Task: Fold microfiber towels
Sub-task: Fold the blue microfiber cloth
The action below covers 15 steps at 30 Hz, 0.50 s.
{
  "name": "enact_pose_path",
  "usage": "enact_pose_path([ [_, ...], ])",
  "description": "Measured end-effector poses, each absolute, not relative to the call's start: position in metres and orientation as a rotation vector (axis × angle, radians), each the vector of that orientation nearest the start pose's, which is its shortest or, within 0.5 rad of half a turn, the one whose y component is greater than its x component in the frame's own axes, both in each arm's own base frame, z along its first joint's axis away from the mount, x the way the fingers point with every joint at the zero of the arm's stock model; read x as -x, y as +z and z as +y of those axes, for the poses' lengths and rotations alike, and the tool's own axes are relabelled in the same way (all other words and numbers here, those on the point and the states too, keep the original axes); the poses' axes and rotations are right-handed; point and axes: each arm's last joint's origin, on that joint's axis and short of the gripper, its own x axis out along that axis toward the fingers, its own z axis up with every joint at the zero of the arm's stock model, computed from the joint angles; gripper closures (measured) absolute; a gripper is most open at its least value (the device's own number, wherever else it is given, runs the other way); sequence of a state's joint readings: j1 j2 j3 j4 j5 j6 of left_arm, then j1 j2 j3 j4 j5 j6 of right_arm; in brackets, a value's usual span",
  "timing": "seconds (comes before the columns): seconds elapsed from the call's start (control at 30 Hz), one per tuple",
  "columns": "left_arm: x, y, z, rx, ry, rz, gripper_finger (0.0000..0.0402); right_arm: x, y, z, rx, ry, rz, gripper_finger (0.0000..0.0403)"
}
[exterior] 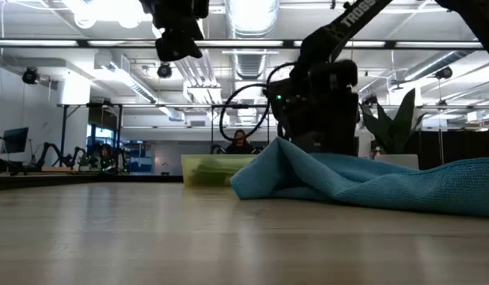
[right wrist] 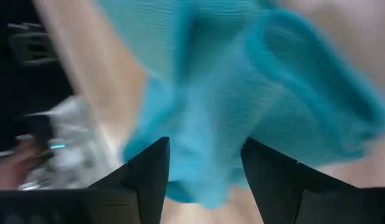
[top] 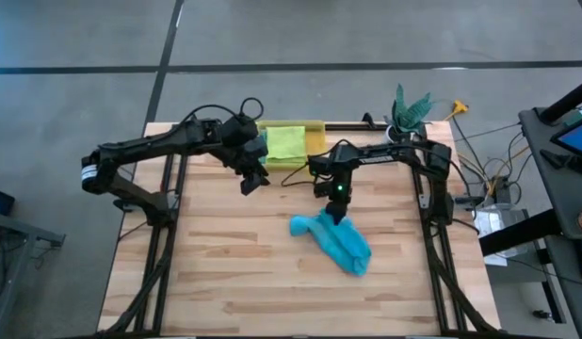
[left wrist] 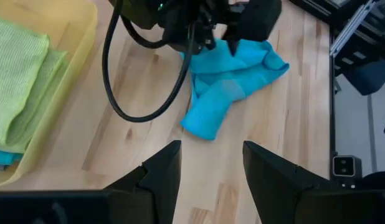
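Note:
A teal towel (top: 334, 241) lies crumpled in a long heap on the wooden table, right of centre; it also shows in the left wrist view (left wrist: 227, 87) and the low view (exterior: 363, 180). My right gripper (top: 336, 215) slants down over the heap's far left end, and its open fingers (right wrist: 205, 177) have the cloth close before them. My left gripper (top: 253, 182) hangs open (left wrist: 211, 171) well above the table, to the left of the towel and near the bin, with nothing between its fingers. My right gripper stands open right at the far left end of the teal towel (right wrist: 199, 112), slanting down from the far side. I cannot tell whether its fingertips touch the cloth.
A yellow translucent bin (top: 315, 141) stands at the far edge and holds a folded lime green towel (top: 284, 141), with a teal cloth (left wrist: 0, 155) under it. A black cable (left wrist: 127, 115) loops over the table. A potted plant (top: 411, 111) stands at the far right corner.

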<state>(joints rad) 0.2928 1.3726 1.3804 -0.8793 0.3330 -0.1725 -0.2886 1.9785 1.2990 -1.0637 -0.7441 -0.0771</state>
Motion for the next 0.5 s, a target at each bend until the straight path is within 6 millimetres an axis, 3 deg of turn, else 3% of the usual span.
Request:
enact_pose_path([
  [0.17,-0.265,0.352,0.07,0.439,0.035,0.832,0.0245,-0.333,0.165,-0.072,-0.946,0.513,1.376,0.0223],
  [0.5,-0.265,0.352,0.07,0.464,0.043,0.827,0.0245,-0.335,0.218,-0.067,-0.887,0.538,1.154,0.0283],
])
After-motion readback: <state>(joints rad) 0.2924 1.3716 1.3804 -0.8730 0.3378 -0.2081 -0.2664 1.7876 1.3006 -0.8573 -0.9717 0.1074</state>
